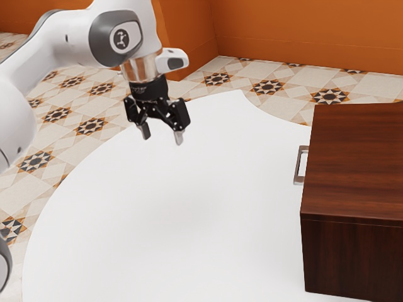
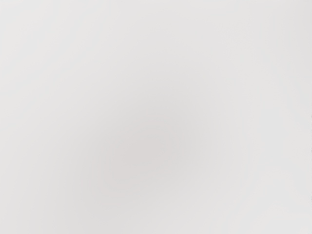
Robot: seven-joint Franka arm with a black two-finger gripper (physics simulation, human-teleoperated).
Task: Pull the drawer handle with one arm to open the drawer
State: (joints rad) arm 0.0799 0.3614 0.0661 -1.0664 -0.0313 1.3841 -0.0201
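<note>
A dark wooden drawer cabinet (image 1: 359, 189) stands on the white table (image 1: 189, 226) at the exterior view's right. Its grey metal handle (image 1: 301, 165) sticks out from the side that faces the arm. The drawer front sits flush with the cabinet body. My gripper (image 1: 162, 134) hangs above the table at the view's upper left, far from the handle, pointing down. Its two fingers are spread apart with nothing between them. In the wrist view the plain white table surface (image 2: 156, 117) lies under the hand.
The round white table's edge curves past a patterned tile floor (image 1: 69, 119) and orange walls (image 1: 302, 25) behind. Open tabletop stretches between my gripper and the cabinet.
</note>
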